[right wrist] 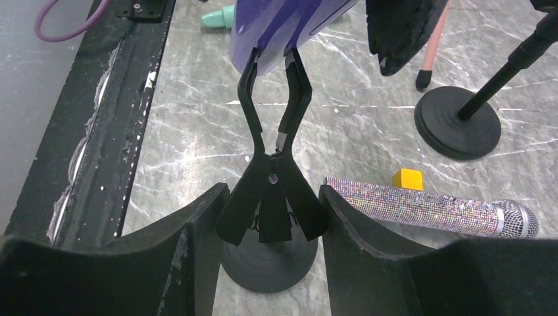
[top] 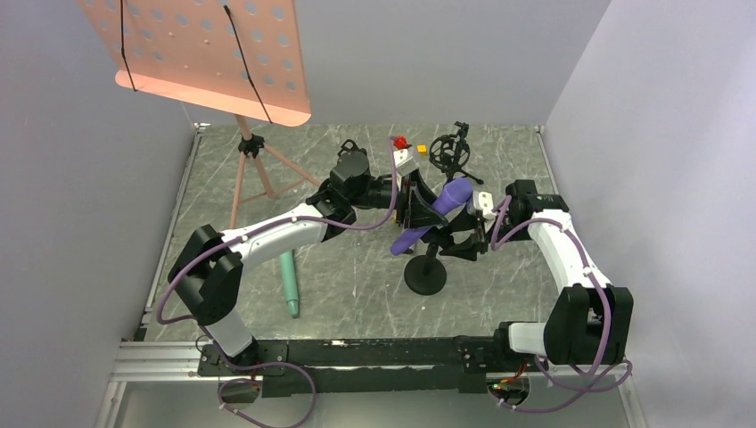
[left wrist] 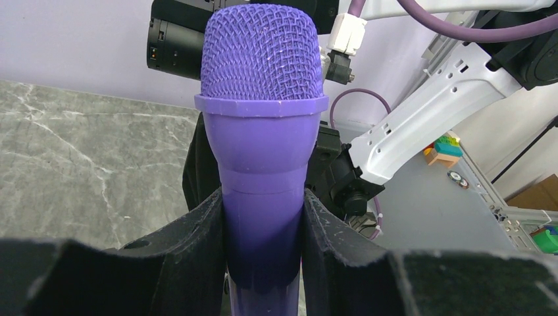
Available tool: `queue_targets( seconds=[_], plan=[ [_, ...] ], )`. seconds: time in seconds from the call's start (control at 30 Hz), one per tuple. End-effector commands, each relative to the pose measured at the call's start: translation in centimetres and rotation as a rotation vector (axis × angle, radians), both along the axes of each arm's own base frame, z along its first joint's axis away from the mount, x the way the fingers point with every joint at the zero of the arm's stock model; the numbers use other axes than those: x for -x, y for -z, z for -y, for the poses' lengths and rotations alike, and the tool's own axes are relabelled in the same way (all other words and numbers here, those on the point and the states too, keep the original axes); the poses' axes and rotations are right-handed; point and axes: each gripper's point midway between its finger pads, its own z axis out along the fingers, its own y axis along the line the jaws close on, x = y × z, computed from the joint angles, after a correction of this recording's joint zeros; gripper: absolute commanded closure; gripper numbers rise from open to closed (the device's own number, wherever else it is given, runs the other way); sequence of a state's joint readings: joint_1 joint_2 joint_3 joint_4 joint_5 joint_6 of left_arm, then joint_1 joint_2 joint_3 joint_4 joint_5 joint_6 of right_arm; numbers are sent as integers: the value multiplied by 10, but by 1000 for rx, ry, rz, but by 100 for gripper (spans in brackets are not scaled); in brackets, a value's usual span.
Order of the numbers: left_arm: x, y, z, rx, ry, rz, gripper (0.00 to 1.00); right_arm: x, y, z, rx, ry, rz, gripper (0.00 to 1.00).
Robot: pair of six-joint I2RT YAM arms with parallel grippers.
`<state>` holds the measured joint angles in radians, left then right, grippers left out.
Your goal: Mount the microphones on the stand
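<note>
Top external view, nearest the arm bases: the mint green microphone (top: pixel 289 283) lies flat on the table (top: pixel 357 294). Its long axis runs near to far and its far part is hidden under the left arm (top: pixel 267 234); which end is the head I cannot tell. A little farther in, at the middle, sits the round base of the stand (top: pixel 425 275).

The right wrist view shows the right jaws pressed against both handle wings of the stand's clip (right wrist: pixel 270 184), one on each side. The clip's two prongs stand apart, and their tips reach the barrel of the purple microphone (right wrist: pixel 283 23). Just beside the stand's base the glittery silver microphone (right wrist: pixel 428 207) lies flat, its long axis across the picture and its silver mesh head at picture right. A yellow cube (right wrist: pixel 407 179) sits just beyond its barrel.

From the left wrist, the left jaws are clamped on the purple barrel below the head collar, with the mesh head pointing straight away from the wrist. Seen from above, this microphone hangs over the stand, off the table. Its long axis is diagonal, head to the far right and tail to the near left.

Farthest, at the left, stands a pink music stand (top: pixel 205 53).
</note>
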<state>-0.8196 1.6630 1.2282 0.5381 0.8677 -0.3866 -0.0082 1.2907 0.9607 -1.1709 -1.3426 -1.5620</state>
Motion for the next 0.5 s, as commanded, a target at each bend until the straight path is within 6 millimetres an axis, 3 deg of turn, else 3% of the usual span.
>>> queue_targets(
  seconds=[0.0, 0.07, 0.27, 0.3, 0.47],
  plan=[
    [2, 5, 5, 6, -12, 41, 100, 10, -15, -10, -51, -41, 5, 66],
    [3, 3, 4, 9, -15, 45, 100, 10, -14, -10, -47, -43, 0, 77],
    [4, -5, 2, 31, -12, 56, 100, 9, -14, -10, -46, -45, -14, 87],
    [5, -7, 2, 36, -10, 57, 100, 9, -13, -10, -46, -45, -18, 84],
    [8, -18, -4, 54, -25, 81, 100, 11, -12, -10, -51, -43, -15, 42]
  ],
)
